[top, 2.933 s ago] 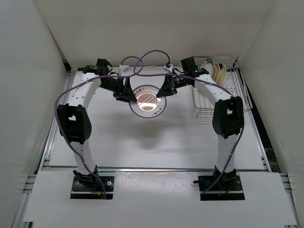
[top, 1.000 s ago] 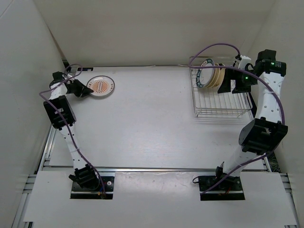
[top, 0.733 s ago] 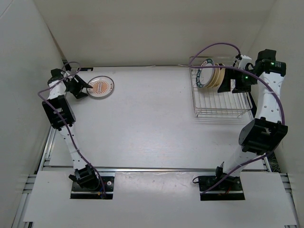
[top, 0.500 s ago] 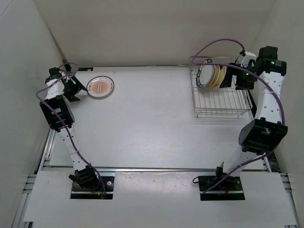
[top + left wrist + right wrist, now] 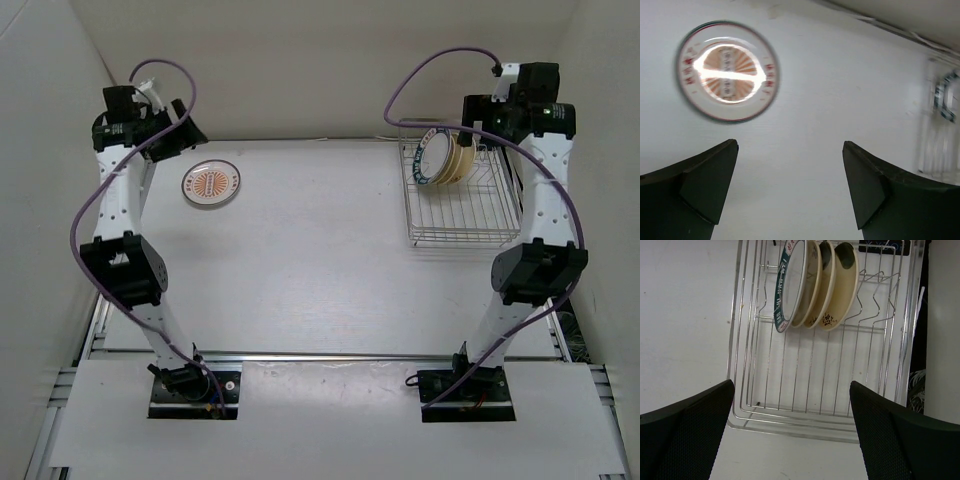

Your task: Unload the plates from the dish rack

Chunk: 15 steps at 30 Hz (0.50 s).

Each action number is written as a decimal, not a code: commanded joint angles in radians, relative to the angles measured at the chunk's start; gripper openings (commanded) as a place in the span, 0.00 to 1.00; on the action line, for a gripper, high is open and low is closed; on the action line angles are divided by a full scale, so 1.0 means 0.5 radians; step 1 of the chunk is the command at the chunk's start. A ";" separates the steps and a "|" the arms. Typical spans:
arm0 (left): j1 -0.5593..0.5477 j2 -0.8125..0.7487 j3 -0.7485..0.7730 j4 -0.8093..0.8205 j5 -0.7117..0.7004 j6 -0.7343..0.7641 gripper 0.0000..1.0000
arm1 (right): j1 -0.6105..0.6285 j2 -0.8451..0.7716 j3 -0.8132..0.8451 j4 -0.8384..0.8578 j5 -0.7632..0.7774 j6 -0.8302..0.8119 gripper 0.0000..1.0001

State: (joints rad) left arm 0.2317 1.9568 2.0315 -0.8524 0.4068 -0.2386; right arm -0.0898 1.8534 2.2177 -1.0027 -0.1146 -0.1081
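Okay, I see both jaws wide, empty: left gripper (image 5: 790, 150) up near orange plate (image 5: 727, 71) on table (image 5: 320, 260), right gripper (image 5: 791, 385) above rack (image 5: 790, 418), four plates (image 5: 815, 285) upright inside.

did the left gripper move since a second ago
Yes. In the top view the left gripper was beside the left rim of the orange-centred plate; now it lies beyond it, toward the rear wall.

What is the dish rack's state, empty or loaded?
Loaded: four plates stand on edge, side by side, in the dish rack.
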 commanded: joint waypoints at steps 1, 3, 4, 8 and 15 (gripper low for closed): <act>-0.141 -0.314 -0.139 -0.032 0.211 0.124 0.97 | 0.029 0.128 0.096 0.063 0.012 0.041 0.99; -0.205 -0.376 -0.188 -0.050 0.376 0.216 0.97 | 0.029 0.202 0.133 0.063 0.011 0.084 0.99; -0.206 -0.422 -0.231 -0.050 0.413 0.235 0.97 | 0.029 0.229 0.166 0.085 0.011 0.084 0.99; -0.255 -0.474 -0.317 -0.108 0.619 0.320 0.95 | 0.075 0.382 0.216 0.106 0.066 0.106 0.99; -0.255 -0.493 -0.409 -0.127 0.864 0.345 0.97 | 0.158 0.536 0.295 0.149 0.146 0.087 0.99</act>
State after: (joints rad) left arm 0.1001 1.7397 1.8236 -0.9066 0.7460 -0.0925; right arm -0.0277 2.1181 2.3024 -0.9764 -0.0658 -0.0776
